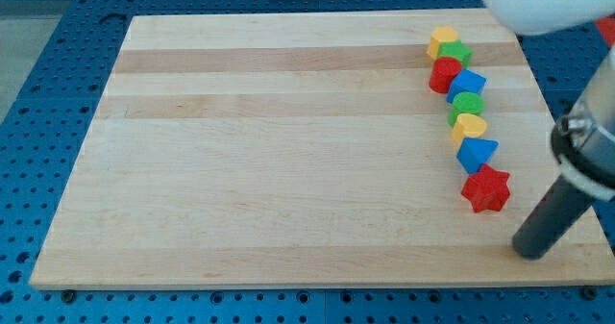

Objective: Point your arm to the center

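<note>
Tip (529, 250) down nr board's (288, 170) bottom-right corner, just right of red star (486, 189) ending block chain along right edge; no jaws, plain rod; centre bare, well left, so clear run w/o nudging blocks.

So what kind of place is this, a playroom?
More likely a robot lab bench. A wooden board lies on a blue table full of holes, and my tip rests near the red star block ending a row of coloured blocks.
</note>
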Controlling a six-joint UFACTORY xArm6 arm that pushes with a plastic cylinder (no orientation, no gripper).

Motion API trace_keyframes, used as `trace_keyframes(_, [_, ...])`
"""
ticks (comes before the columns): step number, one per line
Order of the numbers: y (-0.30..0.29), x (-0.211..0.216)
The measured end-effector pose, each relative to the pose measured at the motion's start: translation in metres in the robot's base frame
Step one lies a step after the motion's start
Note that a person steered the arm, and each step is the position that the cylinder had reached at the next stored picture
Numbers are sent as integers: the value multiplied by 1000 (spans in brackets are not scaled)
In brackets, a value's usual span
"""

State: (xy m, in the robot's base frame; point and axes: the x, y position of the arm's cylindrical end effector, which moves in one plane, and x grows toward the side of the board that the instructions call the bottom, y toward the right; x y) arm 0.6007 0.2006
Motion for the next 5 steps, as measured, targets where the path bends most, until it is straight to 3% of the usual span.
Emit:
trace_keyframes(2, [-80, 10])
trace_keyframes(3, [-105, -6])
trace_keyframes(5, [-129, -78])
